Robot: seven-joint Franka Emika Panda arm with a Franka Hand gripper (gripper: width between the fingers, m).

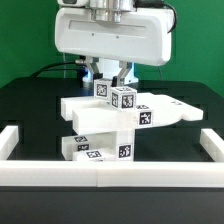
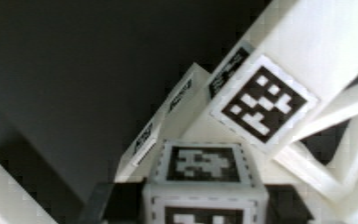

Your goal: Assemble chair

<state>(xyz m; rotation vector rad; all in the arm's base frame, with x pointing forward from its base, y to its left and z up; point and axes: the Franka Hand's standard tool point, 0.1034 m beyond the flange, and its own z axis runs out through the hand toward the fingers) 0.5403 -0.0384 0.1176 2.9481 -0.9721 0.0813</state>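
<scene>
Nearest the exterior camera, a white border rail (image 1: 100, 178) runs across the front edge of the black tabletop (image 1: 30, 105), with side rails at the exterior view's left (image 1: 10, 141) and right (image 1: 214, 144). Just behind the front rail stands the partly built chair (image 1: 112, 122): a low tagged block (image 1: 98, 148) sits on the tabletop, a thick post (image 1: 122, 125) rises from it, and a broad slab (image 1: 150, 108) lies across the upper part, reaching toward the exterior view's right. Black-and-white tags show on the post's front face, the slab and two small cubes on top of the slab. Directly above and behind the stack, the tool (image 1: 110, 72) hangs from the arm's large white housing (image 1: 108, 35), its fingers down at the top of the stack, clamped on one of the small cubes. The wrist view shows a small tagged cube between the fingers, a tilted tagged face (image 2: 261, 98) beyond it, and dark tabletop (image 2: 87, 70) alongside.
</scene>
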